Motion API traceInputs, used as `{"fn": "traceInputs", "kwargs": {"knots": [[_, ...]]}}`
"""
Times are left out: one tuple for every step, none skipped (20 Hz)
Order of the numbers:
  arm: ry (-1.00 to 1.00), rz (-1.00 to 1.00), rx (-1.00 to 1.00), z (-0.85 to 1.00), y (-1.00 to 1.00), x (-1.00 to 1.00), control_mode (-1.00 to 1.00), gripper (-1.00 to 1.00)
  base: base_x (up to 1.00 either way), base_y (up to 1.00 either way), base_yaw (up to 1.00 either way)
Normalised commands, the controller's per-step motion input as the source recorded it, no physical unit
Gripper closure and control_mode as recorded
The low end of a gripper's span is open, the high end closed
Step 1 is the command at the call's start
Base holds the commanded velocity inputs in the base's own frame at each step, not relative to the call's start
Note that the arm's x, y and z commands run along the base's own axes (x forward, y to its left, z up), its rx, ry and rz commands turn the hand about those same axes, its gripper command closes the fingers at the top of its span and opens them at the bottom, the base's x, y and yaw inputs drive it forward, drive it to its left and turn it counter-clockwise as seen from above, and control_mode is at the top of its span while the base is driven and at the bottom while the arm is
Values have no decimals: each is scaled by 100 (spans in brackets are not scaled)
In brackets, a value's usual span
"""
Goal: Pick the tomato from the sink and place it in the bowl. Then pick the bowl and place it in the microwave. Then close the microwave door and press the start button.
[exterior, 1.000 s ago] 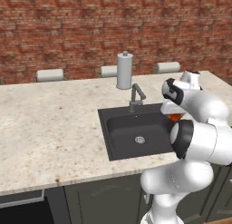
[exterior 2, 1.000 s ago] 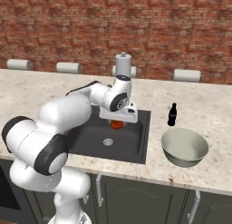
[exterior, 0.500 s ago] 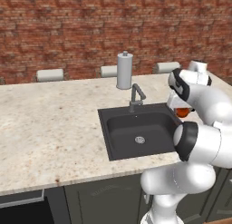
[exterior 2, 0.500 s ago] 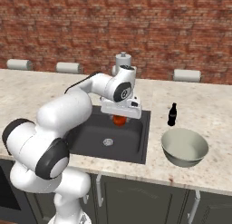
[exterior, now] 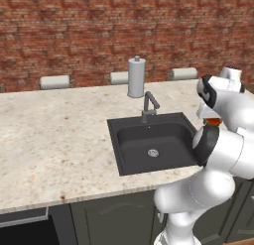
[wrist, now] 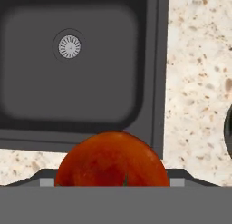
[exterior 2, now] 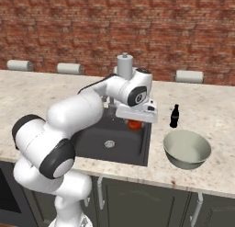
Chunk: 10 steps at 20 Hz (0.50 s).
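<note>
My gripper (exterior 2: 135, 123) is shut on the red-orange tomato (exterior 2: 133, 126), which hangs above the right edge of the dark sink (exterior 2: 97, 139). In the hand view the tomato (wrist: 111, 158) sits between the fingertips (wrist: 45, 180), over the sink's rim (wrist: 156, 82) and the speckled counter. From the left base view a sliver of the tomato (exterior: 213, 122) shows under the hand. The pale bowl (exterior 2: 187, 150) stands upright on the counter to the right of the sink, apart from the gripper. The microwave and its door are out of view.
A small black bottle (exterior 2: 173, 116) stands just behind the bowl. The grey faucet (exterior: 149, 106) and a paper towel roll (exterior: 136, 78) stand behind the sink. The silver drain (wrist: 69, 46) lies in the basin floor. A brick wall backs the counter.
The gripper has carried the tomato up and to the right, from over the basin to the sink's right edge, closer to the bowl.
</note>
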Motion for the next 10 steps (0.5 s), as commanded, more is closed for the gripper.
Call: {"fn": "traceInputs", "kwargs": {"knots": [[0, 0, 0, -1, -67, 0, -100, 100, 0, 0, 0], [1, 0, 0, -3, -64, 0, -100, 100, 0, 0, 0], [1, 0, 0, -5, -64, 0, -100, 100, 0, 0, 0], [4, 0, 0, -11, -59, 0, -100, 100, 0, 0, 0], [4, 0, 0, -12, -59, 0, -100, 100, 0, 0, 0], [4, 0, 0, -11, -59, 0, -100, 100, 0, 0, 0], [5, 0, 0, -14, -61, 0, -100, 100, 0, 0, 0], [4, 0, 0, -12, -72, -1, -100, 100, 0, 0, 0], [6, 0, 0, -14, -76, -4, -100, 100, 0, 0, 0], [6, 0, 0, -16, -75, -1, -100, 100, 0, 0, 0]]}}
